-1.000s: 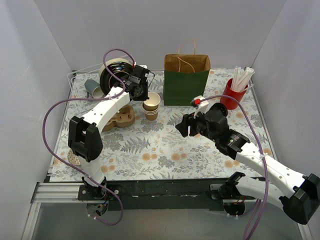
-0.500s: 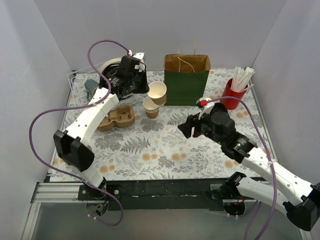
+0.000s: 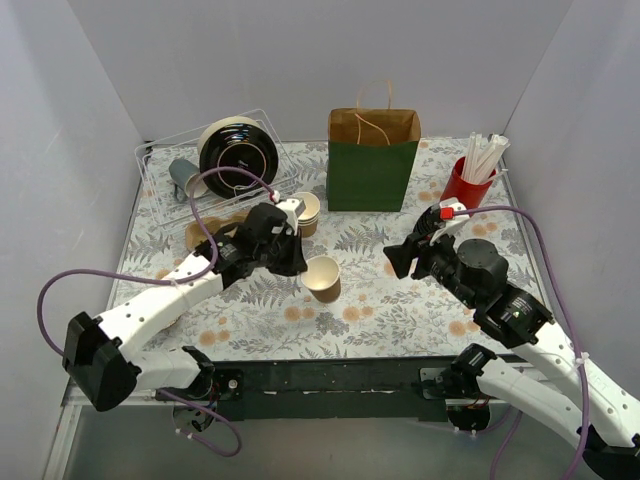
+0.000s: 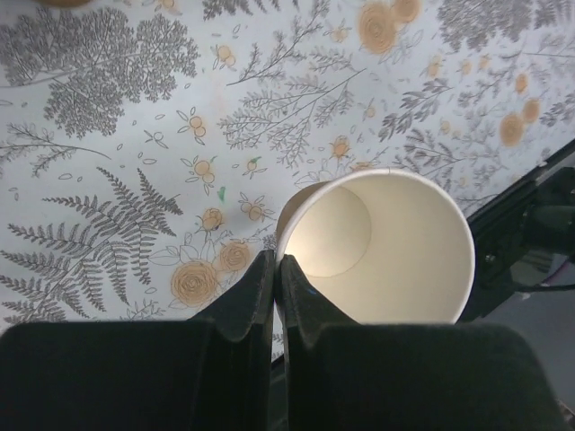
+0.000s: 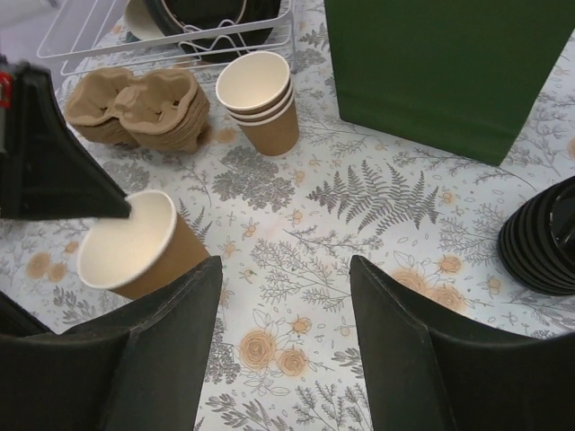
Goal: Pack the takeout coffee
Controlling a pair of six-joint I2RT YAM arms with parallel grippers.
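Top external showed the left gripper [image 3: 303,264] clamped on a lidless cup [image 3: 323,278], in front of the green bag [image 3: 372,175]. The right gripper [image 3: 403,252] gaped empty.

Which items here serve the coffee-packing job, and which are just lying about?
Job: lidless cup, rim pinched by left gripper; black lids; green paper bag. No lidded cup shows.
Lying about: spare cup stack; pulp carriers; red straw cup; dish rack; grey mug.

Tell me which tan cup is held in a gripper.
The lone cup, its rim pinched by the left gripper; the others sit nested in a stack beside the cardboard carriers.
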